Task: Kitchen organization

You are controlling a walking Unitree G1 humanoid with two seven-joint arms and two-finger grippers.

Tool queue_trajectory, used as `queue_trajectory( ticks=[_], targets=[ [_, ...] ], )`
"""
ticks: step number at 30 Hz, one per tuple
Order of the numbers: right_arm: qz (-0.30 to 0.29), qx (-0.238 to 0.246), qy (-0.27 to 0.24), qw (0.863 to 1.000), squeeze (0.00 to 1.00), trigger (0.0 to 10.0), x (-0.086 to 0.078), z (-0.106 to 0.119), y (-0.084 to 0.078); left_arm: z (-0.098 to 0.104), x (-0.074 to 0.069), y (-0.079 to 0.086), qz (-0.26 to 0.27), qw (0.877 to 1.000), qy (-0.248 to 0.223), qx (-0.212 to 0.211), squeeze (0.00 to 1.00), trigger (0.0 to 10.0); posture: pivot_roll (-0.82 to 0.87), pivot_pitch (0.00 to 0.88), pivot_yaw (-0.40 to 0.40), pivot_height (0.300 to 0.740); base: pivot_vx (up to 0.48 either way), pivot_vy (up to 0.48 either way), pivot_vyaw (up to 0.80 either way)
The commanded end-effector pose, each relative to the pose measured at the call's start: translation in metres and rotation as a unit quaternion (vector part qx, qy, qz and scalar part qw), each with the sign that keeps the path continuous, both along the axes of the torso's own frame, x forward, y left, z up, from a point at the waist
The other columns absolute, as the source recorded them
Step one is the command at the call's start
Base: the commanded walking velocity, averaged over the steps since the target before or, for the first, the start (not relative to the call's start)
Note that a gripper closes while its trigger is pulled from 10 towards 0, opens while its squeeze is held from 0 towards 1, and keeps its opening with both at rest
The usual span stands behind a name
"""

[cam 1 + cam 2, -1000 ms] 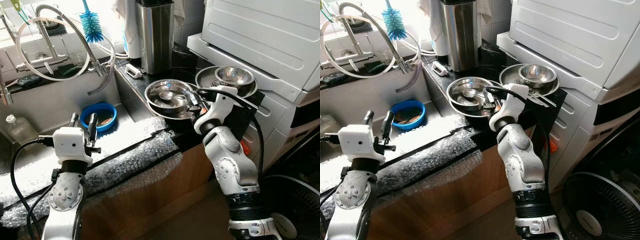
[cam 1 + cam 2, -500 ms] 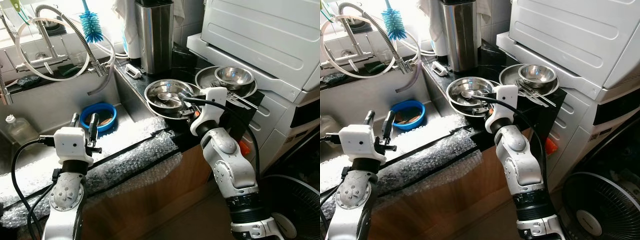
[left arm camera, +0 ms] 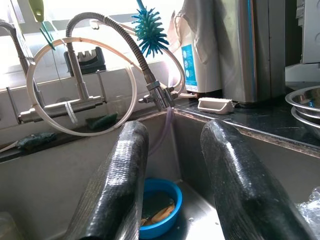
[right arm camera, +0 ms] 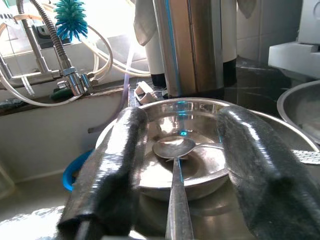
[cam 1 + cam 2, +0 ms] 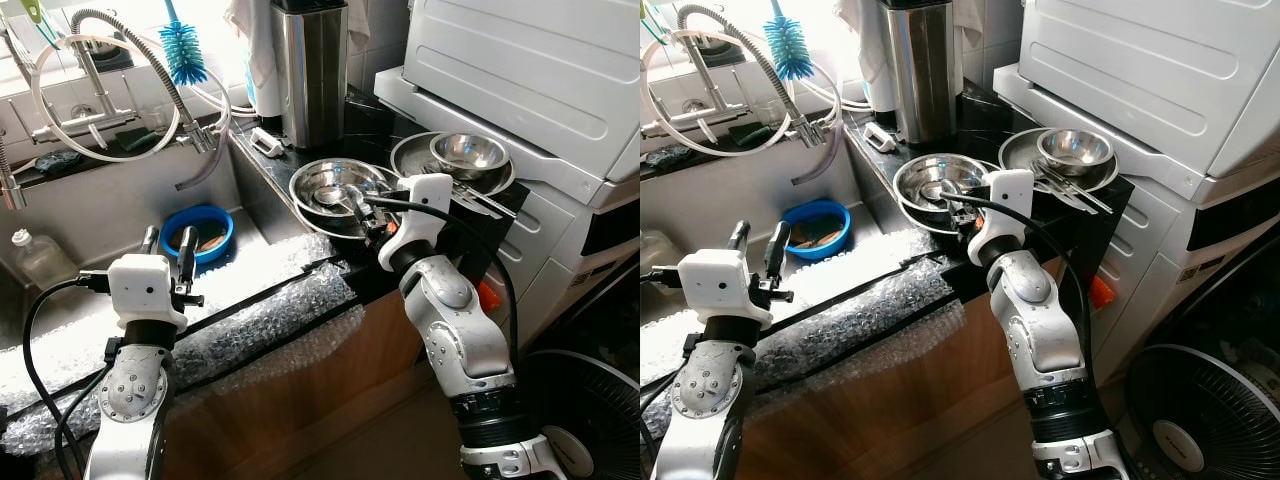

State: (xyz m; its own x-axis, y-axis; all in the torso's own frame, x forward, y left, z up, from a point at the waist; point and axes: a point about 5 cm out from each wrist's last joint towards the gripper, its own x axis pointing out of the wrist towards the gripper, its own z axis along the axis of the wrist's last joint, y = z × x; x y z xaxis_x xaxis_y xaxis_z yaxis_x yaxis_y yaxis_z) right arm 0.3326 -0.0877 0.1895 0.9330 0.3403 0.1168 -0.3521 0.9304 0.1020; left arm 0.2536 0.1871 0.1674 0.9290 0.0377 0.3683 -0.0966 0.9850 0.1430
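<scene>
R gripper (image 4: 177, 200) sat at the near rim of the steel bowl (image 5: 338, 188) on the black counter (image 5: 300, 165), fingers (image 4: 112, 170) spread wide. Spoon (image 4: 175, 165) lay in the bowl, ladle end ahead of the fingertips, handle running back btwn the two fingers; contact w/ either finger can't be told. L gripper (image 3: 175, 185) hovered over the sink (image 5: 110, 215), fingers apart, nothing held, blue bowl (image 3: 159, 207) beyond & below its tips.

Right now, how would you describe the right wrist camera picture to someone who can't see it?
Two black fingers of the right gripper stand open either side of a spoon lying in a steel bowl. Behind stand a tall steel canister and a blue brush.
</scene>
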Motion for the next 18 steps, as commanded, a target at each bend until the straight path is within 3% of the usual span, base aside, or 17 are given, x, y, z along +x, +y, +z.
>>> queue_trajectory(
  ticks=[1,2,3,5,11,15,18],
  targets=[
    [0.006,-0.006,-0.018,1.0,0.92,10.0,-0.002,0.005,0.003,0.003,0.0,-0.001,-0.003,1.0,-0.004,0.009,0.0,10.0,-0.12,0.0,0.054,0.74,0.0,0.0,0.0],
    [0.005,-0.009,-0.026,1.0,0.22,10.0,-0.002,0.007,0.003,0.003,0.0,0.0,-0.002,1.0,-0.005,0.009,0.0,10.0,-0.12,0.0,0.054,0.74,0.0,0.0,0.0],
    [0.002,-0.009,-0.044,0.999,0.0,10.0,-0.002,0.011,0.003,0.004,0.0,0.0,-0.001,1.0,-0.006,0.01,0.0,10.0,-0.12,0.0,0.052,0.74,0.0,0.0,0.0],
    [-0.016,0.003,-0.093,0.996,0.0,10.0,-0.004,0.026,-0.001,0.004,0.0,0.001,0.001,1.0,-0.007,0.01,0.0,10.0,-0.12,0.0,0.053,0.74,0.0,0.0,0.0],
    [-0.059,0.033,-0.145,0.987,0.0,10.0,-0.007,0.046,-0.017,0.004,0.0,0.002,0.004,1.0,-0.008,0.01,0.0,10.0,-0.12,0.0,0.055,0.74,0.0,0.0,0.0],
    [-0.086,0.049,-0.149,0.984,0.0,10.0,-0.007,0.048,-0.027,0.004,0.0,0.002,0.003,1.0,-0.007,0.009,0.0,10.0,-0.13,0.0,0.056,0.74,0.0,0.0,0.0],
    [-0.11,0.086,-0.119,0.983,0.0,10.0,-0.005,0.041,-0.037,0.003,0.001,0.001,0.001,1.0,-0.006,0.009,0.0,10.0,-0.13,0.0,0.058,0.74,0.0,0.0,0.0]
  ],
)
